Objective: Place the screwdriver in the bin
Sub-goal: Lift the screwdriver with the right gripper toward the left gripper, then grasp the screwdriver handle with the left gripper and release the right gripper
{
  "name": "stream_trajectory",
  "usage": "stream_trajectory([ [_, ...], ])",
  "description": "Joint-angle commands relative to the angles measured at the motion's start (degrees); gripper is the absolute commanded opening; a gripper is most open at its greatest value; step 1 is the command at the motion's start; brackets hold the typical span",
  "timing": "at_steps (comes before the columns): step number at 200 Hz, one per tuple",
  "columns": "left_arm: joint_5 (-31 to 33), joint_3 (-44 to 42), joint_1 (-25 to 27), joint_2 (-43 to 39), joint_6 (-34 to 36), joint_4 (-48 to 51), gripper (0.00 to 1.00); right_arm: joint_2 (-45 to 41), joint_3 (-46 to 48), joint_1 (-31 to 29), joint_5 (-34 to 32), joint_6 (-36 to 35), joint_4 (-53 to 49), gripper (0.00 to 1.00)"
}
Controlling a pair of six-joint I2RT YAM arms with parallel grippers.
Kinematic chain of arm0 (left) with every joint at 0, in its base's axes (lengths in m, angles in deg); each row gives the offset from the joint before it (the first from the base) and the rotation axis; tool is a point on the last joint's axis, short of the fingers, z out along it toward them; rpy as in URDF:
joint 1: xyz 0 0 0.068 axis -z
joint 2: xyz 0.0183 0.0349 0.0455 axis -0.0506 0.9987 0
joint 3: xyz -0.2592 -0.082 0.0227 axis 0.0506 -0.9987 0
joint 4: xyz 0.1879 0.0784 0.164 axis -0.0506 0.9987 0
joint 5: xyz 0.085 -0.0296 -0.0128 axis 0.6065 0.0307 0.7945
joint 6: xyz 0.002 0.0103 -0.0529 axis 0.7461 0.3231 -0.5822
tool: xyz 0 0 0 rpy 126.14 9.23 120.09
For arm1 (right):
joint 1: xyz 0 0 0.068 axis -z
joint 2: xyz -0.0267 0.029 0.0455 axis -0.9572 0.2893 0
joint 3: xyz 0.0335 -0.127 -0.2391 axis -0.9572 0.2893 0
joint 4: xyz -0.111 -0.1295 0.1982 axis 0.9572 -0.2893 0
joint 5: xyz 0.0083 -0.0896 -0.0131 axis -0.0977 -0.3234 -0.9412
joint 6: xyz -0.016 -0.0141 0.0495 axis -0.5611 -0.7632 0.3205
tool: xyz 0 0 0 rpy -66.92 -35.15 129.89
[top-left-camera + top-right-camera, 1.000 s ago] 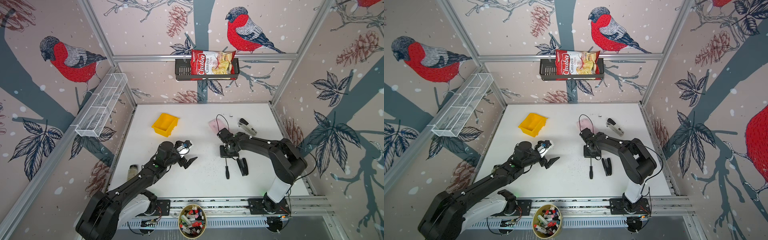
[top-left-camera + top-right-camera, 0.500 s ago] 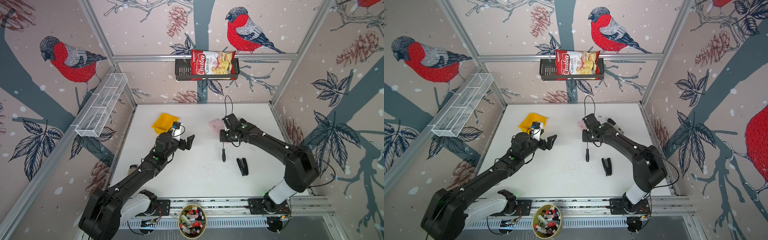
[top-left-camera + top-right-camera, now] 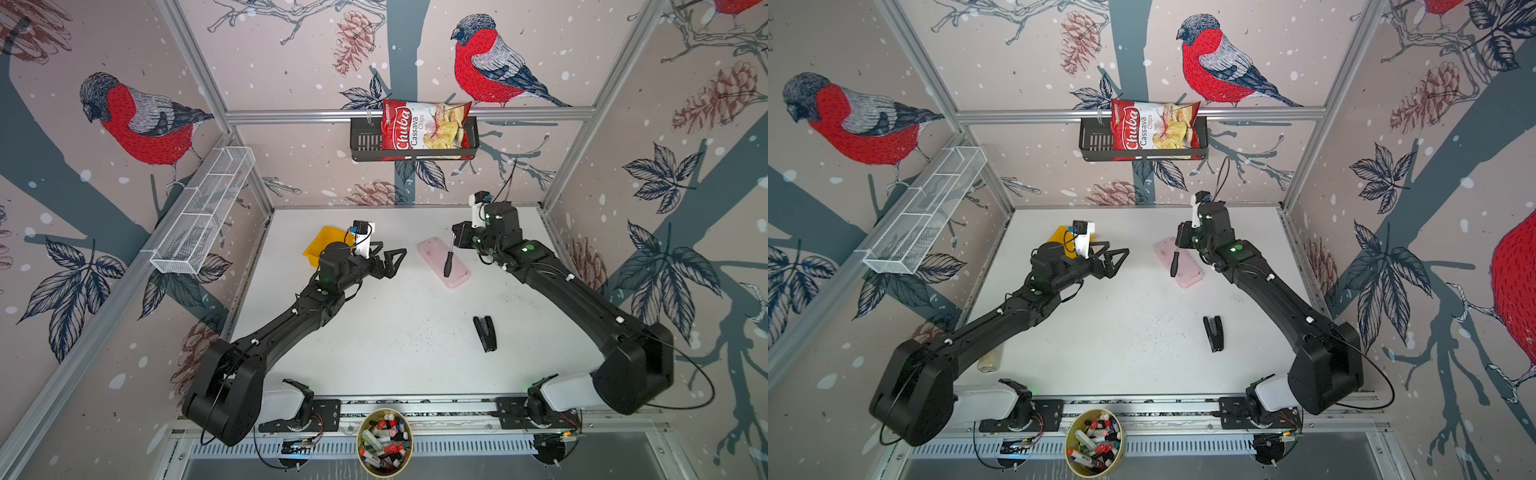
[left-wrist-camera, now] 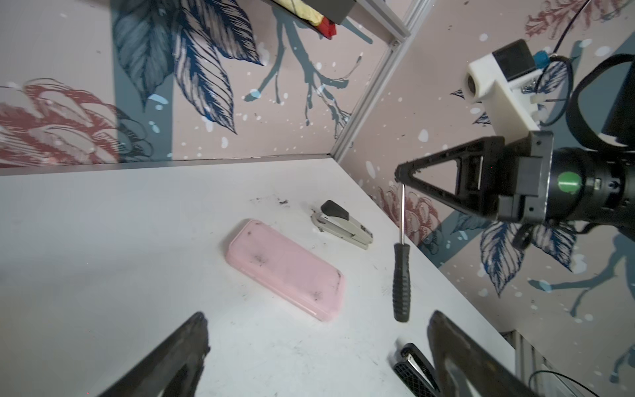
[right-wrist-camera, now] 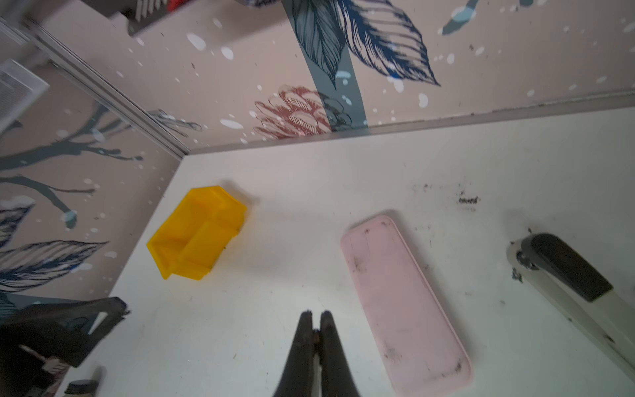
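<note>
I'm pinching screwdriver (image 3: 448,261) by its shaft tip in my right jaws, handle dangling above pink case (image 3: 434,255), frame centre-right. Light, stiff, slick shaft, likely swinging; the ribbed handle looks the better hold. Left jaws gaping near bin (image 3: 316,249).

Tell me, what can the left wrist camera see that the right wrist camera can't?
Only the left wrist camera: the whole screwdriver, hanging handle-down from the shut right gripper, and a black stapler. Only the right wrist camera: the yellow bin, standing well apart from the gripper. Both: the pink case and the grey stapler beside it.
</note>
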Motion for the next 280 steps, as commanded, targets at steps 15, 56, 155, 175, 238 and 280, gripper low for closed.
stream_trajectory([
  [15,-8.54,4.22,3.28,3.4,-1.7,-4.35,0.95,-2.15,2.03,2.21,10.96,-0.2,13.8,0.0],
  [56,-11.13,7.16,6.07,6.62,-1.78,-5.09,0.88,-2.24,1.2,3.14,21.23,-0.33,15.94,0.0],
  [155,-16.18,8.0,7.84,9.18,-4.15,-10.48,0.54,-2.55,2.94,3.11,32.67,5.39,23.81,0.0],
  [175,-16.44,8.09,7.97,9.43,-4.16,-10.91,0.49,-2.5,3.47,3.12,33.05,6.85,25.27,0.0],
  [238,-17.09,9.56,8.94,11.24,-4.5,-10.91,0.44,-2.56,4.6,3.14,33.26,9.7,28.69,0.0],
  [280,-16.91,9.23,8.91,11.29,-5.12,-11.14,0.3,-2.74,4.78,3.38,33.18,9.5,28.31,0.0],
])
